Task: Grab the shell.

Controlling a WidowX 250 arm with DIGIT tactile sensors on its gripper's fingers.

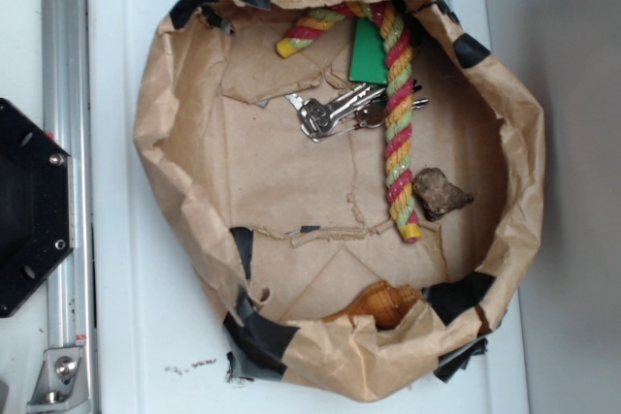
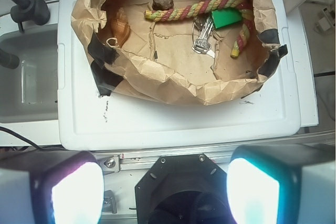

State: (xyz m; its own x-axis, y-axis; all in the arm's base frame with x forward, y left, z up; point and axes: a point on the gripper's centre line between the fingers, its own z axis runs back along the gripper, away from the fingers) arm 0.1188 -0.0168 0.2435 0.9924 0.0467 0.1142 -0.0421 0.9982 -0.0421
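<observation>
We see a brown paper bin (image 1: 175,123) with black tape on its rim, sitting on a white lid (image 1: 146,336). The shell (image 1: 380,302) lies on the bin floor tight against the crumpled wall, partly hidden by the paper edge in the exterior view; in the wrist view the shell (image 2: 120,26) is at the left inside wall, orange-tan and ribbed. A dark lumpy stone (image 1: 441,193) sits near one end of the striped rope (image 1: 398,133), just beside it and apart from the shell. A key bunch (image 1: 335,111) lies mid-floor touching the rope, with a green card (image 1: 369,53) next to it under the rope's bend. The gripper (image 2: 164,190) is outside the bin and well apart from the shell, above the black base; we see its two glowing fingertips (image 2: 76,192) spread wide, nothing between them. The exterior view does not show it.
</observation>
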